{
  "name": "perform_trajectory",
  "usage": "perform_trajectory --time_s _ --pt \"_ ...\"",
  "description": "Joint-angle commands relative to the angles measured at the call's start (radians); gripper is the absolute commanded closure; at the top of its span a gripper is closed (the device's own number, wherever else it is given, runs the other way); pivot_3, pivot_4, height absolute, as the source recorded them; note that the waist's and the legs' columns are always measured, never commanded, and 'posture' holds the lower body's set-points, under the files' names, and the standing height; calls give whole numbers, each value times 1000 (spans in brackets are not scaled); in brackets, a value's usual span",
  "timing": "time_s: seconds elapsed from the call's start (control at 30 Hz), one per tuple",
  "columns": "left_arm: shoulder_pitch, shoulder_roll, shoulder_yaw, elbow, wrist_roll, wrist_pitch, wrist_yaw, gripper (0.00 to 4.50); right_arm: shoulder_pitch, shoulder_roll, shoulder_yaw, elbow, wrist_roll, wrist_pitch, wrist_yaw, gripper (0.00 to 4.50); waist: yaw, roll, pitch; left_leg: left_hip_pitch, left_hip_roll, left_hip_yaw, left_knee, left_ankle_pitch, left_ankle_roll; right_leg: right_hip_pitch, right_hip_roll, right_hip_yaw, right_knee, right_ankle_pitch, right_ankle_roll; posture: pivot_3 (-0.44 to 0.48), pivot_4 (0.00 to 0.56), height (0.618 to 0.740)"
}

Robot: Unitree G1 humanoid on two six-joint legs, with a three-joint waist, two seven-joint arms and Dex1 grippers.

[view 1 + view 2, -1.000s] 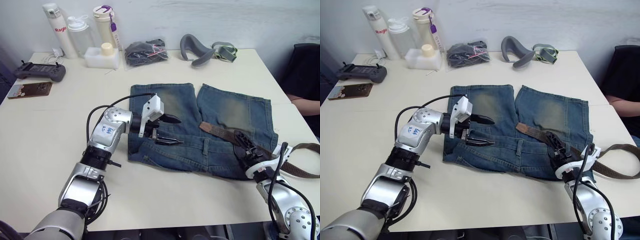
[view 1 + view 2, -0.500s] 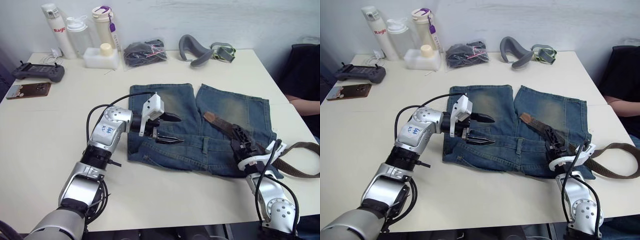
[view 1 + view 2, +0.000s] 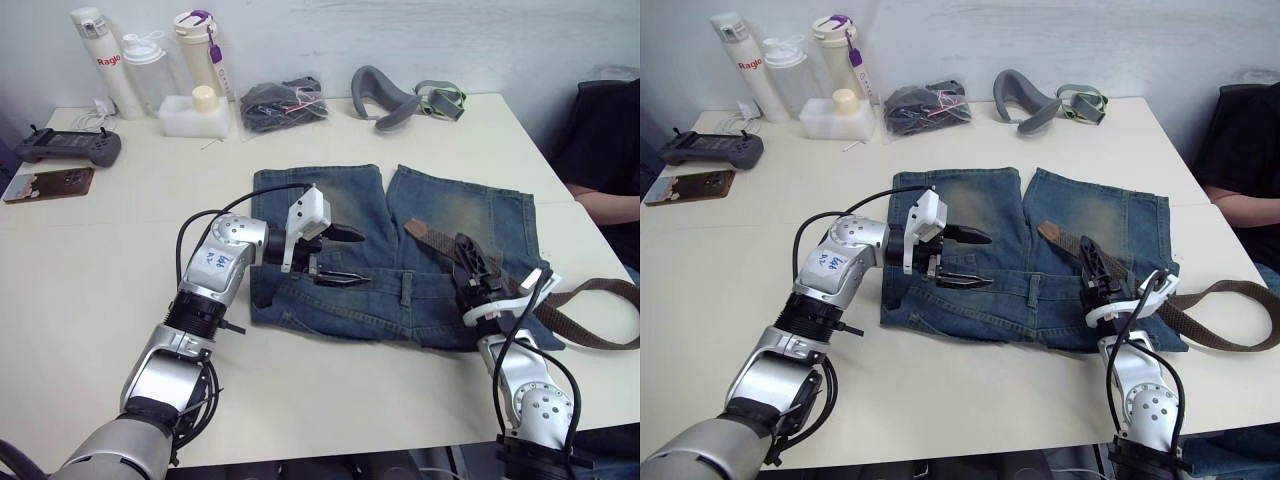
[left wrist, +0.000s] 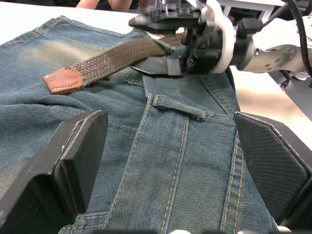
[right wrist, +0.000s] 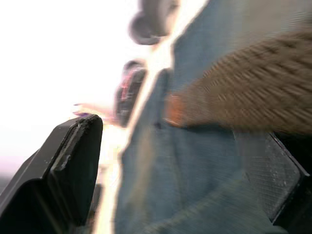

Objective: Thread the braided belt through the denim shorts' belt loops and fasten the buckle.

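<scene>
- Head views: the shorts point(image 3: 400, 250) lie flat mid-bench point(image 3: 90, 270), waistband nearest the robot. The left gripper point(image 3: 345, 258) hovers over the waistband, fingers apart. The right gripper point(image 3: 468, 262) sits at the shorts' 4 o'clock edge; the belt point(image 3: 440, 243) runs from it toward 10 o'clock.
- Left wrist view: a belt loop point(image 4: 178, 107) lies between the spread fingers point(image 4: 73, 156).
- Right wrist view: fingers point(image 5: 68, 161) apart, the belt crossing between them; grip on it unclear.

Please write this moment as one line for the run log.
left gripper: open, over denim shorts waistband | right gripper: at braided belt | belt tip: on shorts, unthreaded
</scene>
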Motion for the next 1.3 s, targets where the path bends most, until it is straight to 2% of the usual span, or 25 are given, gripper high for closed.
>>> perform_trajectory --time_s 0.03,0.43,0.53,0.73,0.77,0.8,0.93,1.07,1.2,1.3 --pt "-26 -4 11 -3 -7 -14 10 0 -3 -3 4 -65 35 25 62 87 0 0 0 0 0 0 0 0 0 0 0 0 0 0 0 0 150 740" --pt "-9 2 3 -7 5 -18 32 0 -58 24 12 62 -91 29 -16 87 -1 0 0 0 0 0 -1 0 -1 -1 0 0 0 0 0 0 150 740" --pt "-9 6 -2 3 19 -21 42 0 -62 37 4 64 -91 34 -34 913 -1 0 0 0 0 0 -1 0 -1 -1 0 0 0 0 0 0 150 740" --pt "-12 5 -4 22 29 -29 47 0 -35 16 -32 -9 -42 59 -87 3814 -1 0 0 0 0 0 -1 0 -1 0 0 0 0 0 0 0 150 740" --pt "-13 5 -5 24 30 -31 48 0 -29 3 -42 -31 -23 66 -97 4216 1 0 0 0 0 0 -1 0 -1 0 0 0 0 0 0 0 150 740" --pt "-12 4 -6 25 31 -31 48 0 -20 -15 -55 -59 5 76 -110 4374 4 0 0 0 0 0 -1 0 0 0 -1 0 0 0 0 0 150 740" --pt "-13 4 -9 30 32 -35 48 0 37 -103 -97 -151 157 138 -161 4374 4 0 0 -1 0 0 -1 0 0 0 -2 0 -1 0 0 0 150 740" --pt "-13 3 -14 33 34 -38 43 0 153 -237 -138 -212 341 222 -179 4374 3 0 0 -1 0 0 -4 0 0 0 -1 0 -3 0 0 0 150 740" --pt "-12 -2 -17 40 37 -45 44 0 266 -321 -185 -212 423 252 -140 4374 3 0 0 0 -1 0 -6 1 0 0 -1 1 -4 0 0 0 150 740" --pt "-10 -6 -20 41 38 -50 45 0 307 -351 -161 -229 424 279 -94 4374 0 0 0 0 -1 1 -7 1 0 0 -1 2 -5 0 0 0 150 740"
